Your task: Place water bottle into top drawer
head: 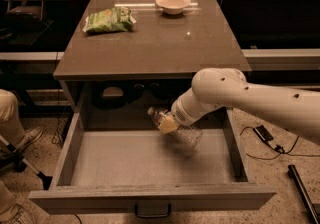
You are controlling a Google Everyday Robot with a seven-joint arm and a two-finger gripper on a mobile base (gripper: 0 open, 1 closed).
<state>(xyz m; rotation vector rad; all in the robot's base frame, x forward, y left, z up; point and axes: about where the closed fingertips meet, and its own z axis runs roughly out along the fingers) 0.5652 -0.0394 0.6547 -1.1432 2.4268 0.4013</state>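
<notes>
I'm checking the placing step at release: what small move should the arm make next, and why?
Probably just finish letting go. The claw, over the back right of the top drawer, is already releasing the water bottle, tilted, cap up-left, seemingly clear of the pale bottom.
</notes>
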